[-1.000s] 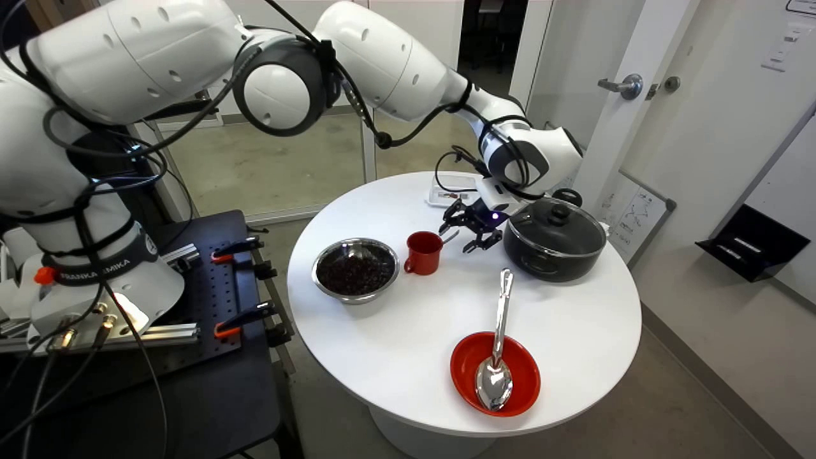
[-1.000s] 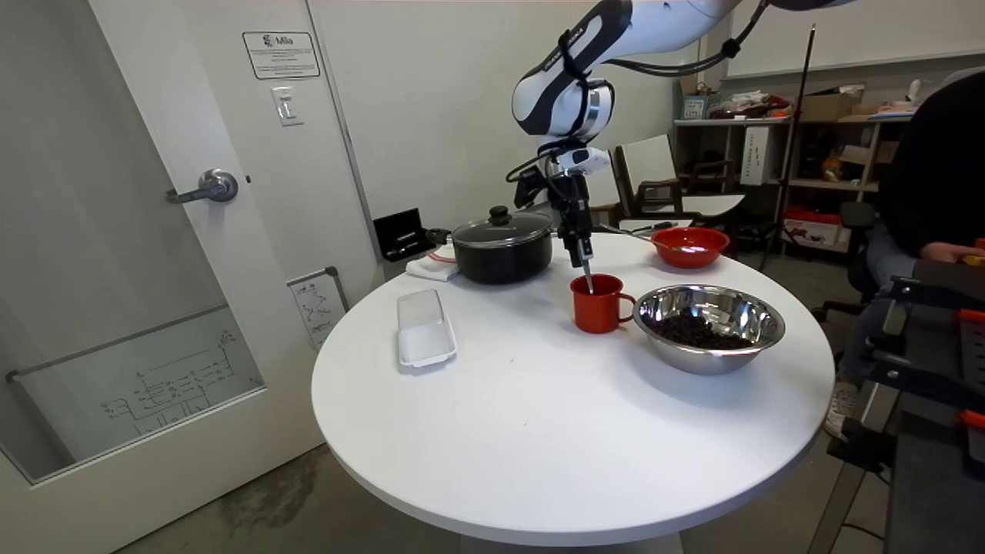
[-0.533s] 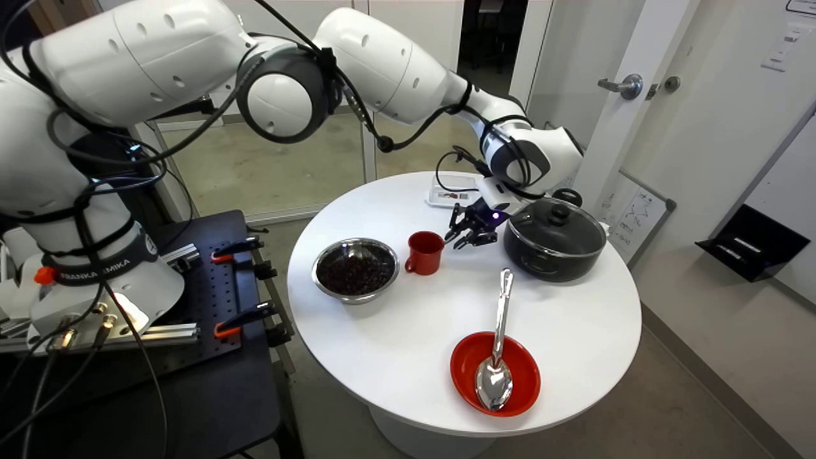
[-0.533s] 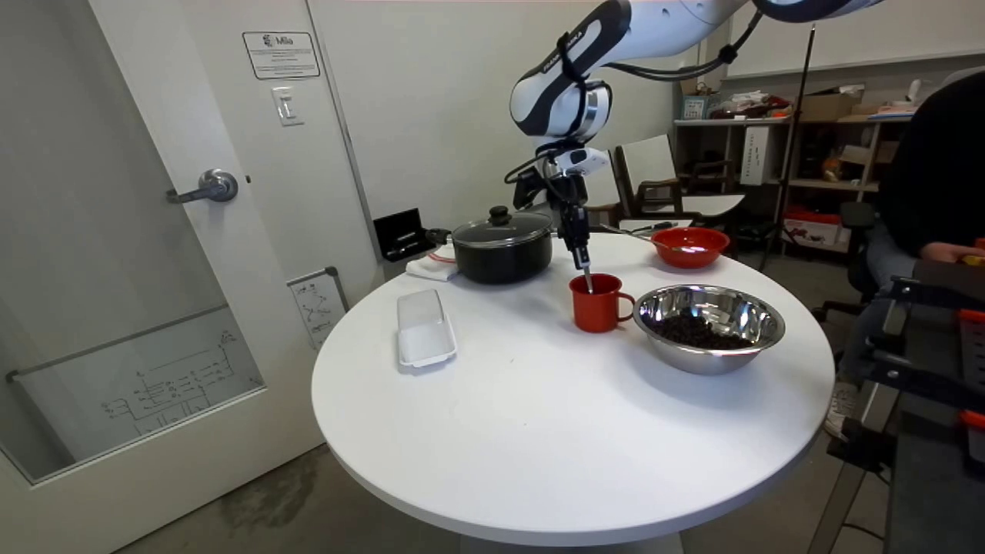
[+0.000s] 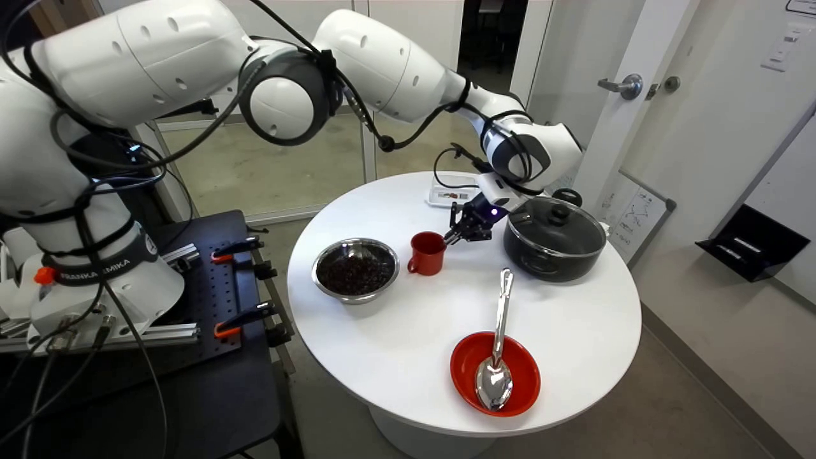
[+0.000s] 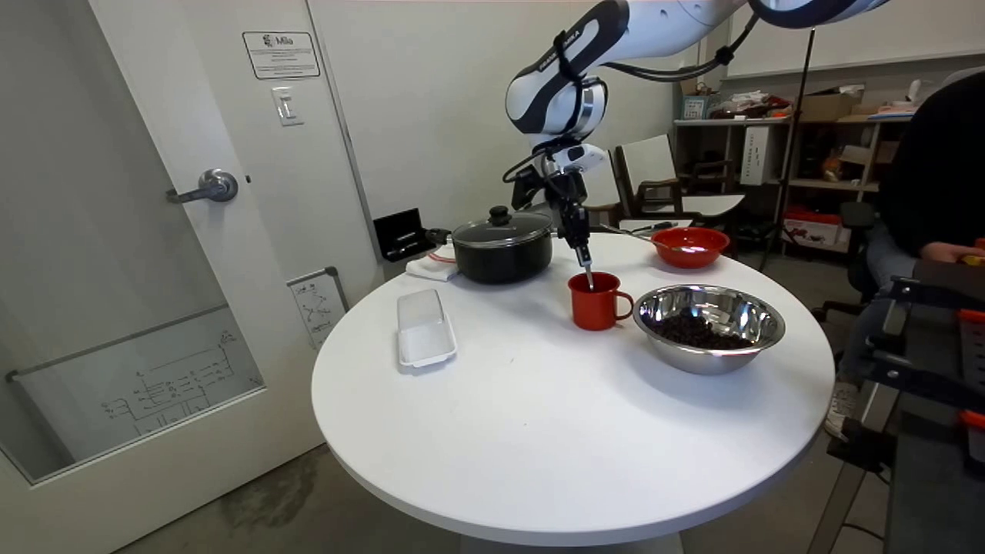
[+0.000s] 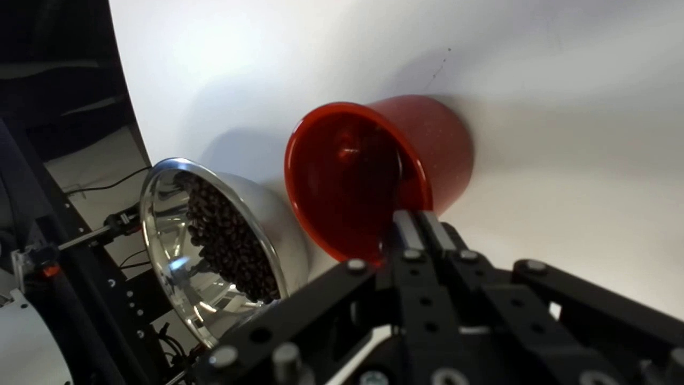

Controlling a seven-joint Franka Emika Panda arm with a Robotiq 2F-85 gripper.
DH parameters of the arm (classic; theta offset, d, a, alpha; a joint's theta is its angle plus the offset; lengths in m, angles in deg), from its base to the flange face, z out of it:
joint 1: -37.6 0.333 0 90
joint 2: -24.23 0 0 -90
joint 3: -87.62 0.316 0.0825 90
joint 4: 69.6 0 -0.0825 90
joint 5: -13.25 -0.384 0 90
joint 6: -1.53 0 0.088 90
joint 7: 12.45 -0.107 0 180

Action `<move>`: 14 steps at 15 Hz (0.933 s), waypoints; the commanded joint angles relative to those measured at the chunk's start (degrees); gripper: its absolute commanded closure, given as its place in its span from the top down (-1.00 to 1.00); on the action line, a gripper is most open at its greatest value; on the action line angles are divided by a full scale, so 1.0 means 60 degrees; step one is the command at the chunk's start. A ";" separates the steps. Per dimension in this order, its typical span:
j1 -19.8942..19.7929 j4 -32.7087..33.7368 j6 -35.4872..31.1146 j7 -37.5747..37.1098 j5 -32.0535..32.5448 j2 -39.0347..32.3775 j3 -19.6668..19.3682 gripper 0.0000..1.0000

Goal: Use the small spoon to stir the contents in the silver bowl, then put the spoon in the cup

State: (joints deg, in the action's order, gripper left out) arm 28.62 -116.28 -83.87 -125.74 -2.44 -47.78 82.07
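The cup point(image 6: 592, 308) stands upright beside the silver bowl point(image 6: 704, 360), which holds dark beans, in both exterior views. My gripper point(image 6: 585, 258) is right over the cup's rim, tilted, its jaws drawn together. From the fingertips the small spoon point(image 6: 590, 279) runs down into the cup; its head is hidden inside. In the wrist view the cup point(image 7: 441, 141) opens toward me, and the closed gripper point(image 7: 420, 219) overlaps its near rim, with only a narrow dark slit between the fingers. Their bulk hides the spoon's handle there. The bowl point(image 7: 278, 224) lies to the left.
A black lidded pot point(image 5: 554, 248) stands close beside the gripper. The red shallow dish point(image 5: 530, 390) holds a long silver spoon point(image 5: 495, 387). A white plastic tray point(image 6: 427, 345) lies on the round white table point(image 6: 539, 438), along with a white cloth point(image 6: 431, 267) by the pot.
The fingers were apart around the spoon's handle a second ago and have come together on it. The cup has shifted slightly toward the gripper. The bowl has stayed put.
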 commanded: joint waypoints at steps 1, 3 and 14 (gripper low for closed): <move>0.0241 0.0147 0.0861 0.0390 0.0475 0.0192 -0.0070 -0.98; 0.0353 -0.0014 0.1096 0.0783 0.0707 0.0473 -0.0052 -0.98; 0.0141 0.0445 -0.0440 -0.0536 0.0137 0.1056 -0.0122 -0.98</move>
State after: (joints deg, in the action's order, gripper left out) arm 29.95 -115.38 -82.41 -122.99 0.48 -40.66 81.75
